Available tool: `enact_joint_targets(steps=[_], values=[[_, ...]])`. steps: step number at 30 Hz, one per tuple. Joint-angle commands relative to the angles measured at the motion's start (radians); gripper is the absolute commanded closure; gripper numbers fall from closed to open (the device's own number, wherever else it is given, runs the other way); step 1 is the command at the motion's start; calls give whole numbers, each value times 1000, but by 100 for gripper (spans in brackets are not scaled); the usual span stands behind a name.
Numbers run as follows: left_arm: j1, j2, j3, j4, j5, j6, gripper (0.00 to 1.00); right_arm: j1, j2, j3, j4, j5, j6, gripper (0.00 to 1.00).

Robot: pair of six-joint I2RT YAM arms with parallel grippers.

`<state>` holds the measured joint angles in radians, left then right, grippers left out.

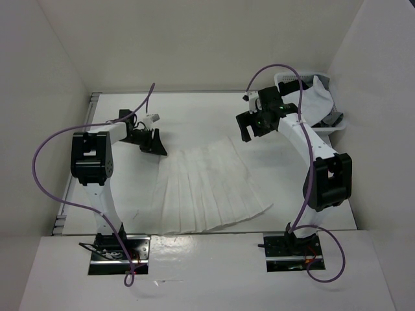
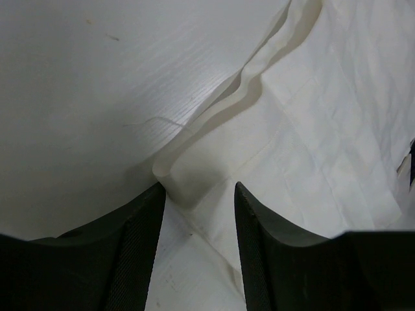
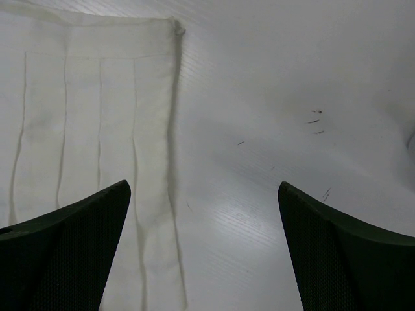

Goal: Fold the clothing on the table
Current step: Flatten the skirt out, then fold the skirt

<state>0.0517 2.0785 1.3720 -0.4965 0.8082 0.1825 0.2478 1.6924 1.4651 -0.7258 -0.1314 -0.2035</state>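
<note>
Top external: the clothing [image 1: 207, 188] lies spread flat in a fan in the middle of the table [image 1: 194, 110], narrow end toward the top of the frame, wide hem toward the bottom. The left gripper [image 1: 155, 148] is down at the garment's upper left corner. The right gripper [image 1: 246, 133] is off the upper right corner, apart from the fabric. In the upper right of the frame a white basket [image 1: 288, 79] holds a plain white cloth and something dark.

Left wrist: I see the left gripper [image 2: 198, 191] with its fingers a moderate way apart at the bottom of the frame, standing on either side of a raised, folded-up corner of the clothing [image 2: 324, 129]. The fold touches the left-hand finger. I do not see it pinched. Bare table [image 2: 84, 97] fills the upper left.

Right wrist: the right gripper [image 3: 202, 188] is spread wide with nothing between the fingers, above bare table [image 3: 292, 97]. The clothing [image 3: 84, 116] fills the left of the frame, its corner at top centre.
</note>
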Motion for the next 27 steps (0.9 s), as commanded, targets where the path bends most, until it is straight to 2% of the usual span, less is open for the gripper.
enact_joint_targets(steps=[1,7,10,14,15,19,22,27], values=[[0,29,-42,-37,-40,23,45,-7,-4,8,34,-14,-2,2],[0,38,-51,-5,-50,-12,51,-7,-4,8,34,-33,-2,2],[0,48,-42,6,-50,-12,60,-7,6,8,43,-42,-2,2],[0,57,7,-3,-60,-12,79,-7,24,8,43,-53,-2,2],[0,57,21,-4,-60,-12,88,-7,24,8,52,-63,-2,2],[0,66,87,-27,-60,-31,100,-7,62,29,52,-117,7,2],[-22,66,137,-36,-79,-31,100,-7,101,40,75,-166,7,2],[-50,66,185,-45,-132,-9,100,-51,214,77,114,-362,7,4]])
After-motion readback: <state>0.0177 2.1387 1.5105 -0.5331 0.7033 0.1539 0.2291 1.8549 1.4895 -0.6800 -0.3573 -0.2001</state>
